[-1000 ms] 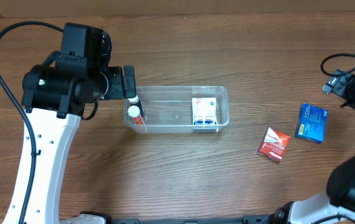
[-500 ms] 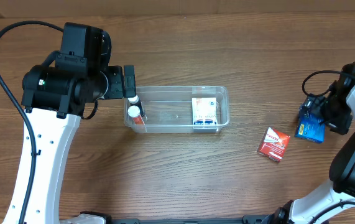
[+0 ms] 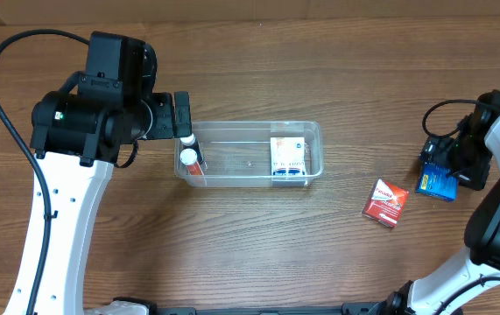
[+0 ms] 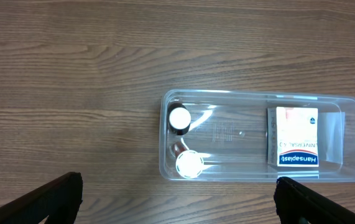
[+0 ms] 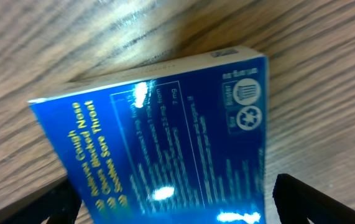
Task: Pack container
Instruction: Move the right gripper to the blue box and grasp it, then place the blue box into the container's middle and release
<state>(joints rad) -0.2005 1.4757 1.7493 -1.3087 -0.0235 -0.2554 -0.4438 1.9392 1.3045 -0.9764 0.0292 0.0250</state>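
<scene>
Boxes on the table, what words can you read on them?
"Hansaplast" on the white box in the container.
"Cough", "Blocked Nose", "Sore Throat" on the blue box.
The blue box's small print: too blurred.
Red box: lettering too small to read.

Clear plastic container (image 3: pixel 250 154), glossy blue box (image 5: pixel 165 155), wood-grain table (image 4: pixel 71 74).

Wooden table (image 3: pixel 250 249) carries the container (image 3: pixel 236 163), red box (image 3: pixel 384 202), blue box (image 3: pixel 439 184).
</scene>
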